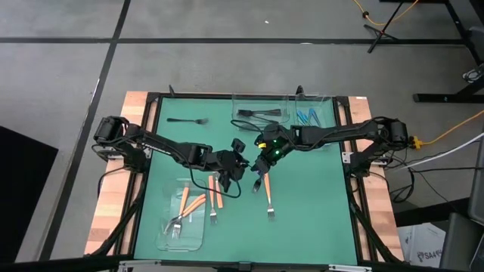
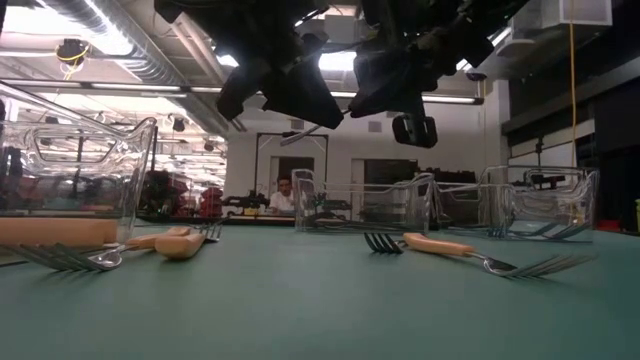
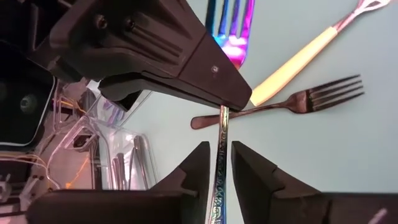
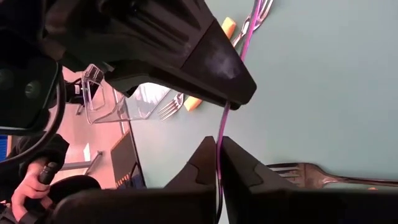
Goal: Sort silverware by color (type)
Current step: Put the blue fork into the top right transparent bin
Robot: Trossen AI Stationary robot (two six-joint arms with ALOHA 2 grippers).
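Iridescent fork [image 3: 231, 28] hangs mid-air above the green mat [image 1: 310, 204], near mat centre, caught between both grippers. Left gripper [image 3: 217, 163] has its fingers either side of the handle; a thin gap shows beside it in the left wrist view, so firm contact is unclear. Right gripper [image 4: 219, 155] is clenched on the handle, fingers pinched tight against it. Looks like a handover between arms, mid-step.

Below the pair on the mat lie a dark fork [image 3: 292, 102] crossing an orange-handled fork [image 3: 298, 55]. More orange-handled ones sit in and beside the near-left tray [image 1: 180, 227]. Far trays [image 1: 281, 113] hold black and teal pieces; one black fork [image 1: 187, 120] lies loose at the mat's far-left.

Next move, as a guess: one gripper must let go cleanly while the other holds, then carry the fork to the far tray with the teal pieces. Risk: both releasing or pulling against each other, dropping it onto the crossed forks.
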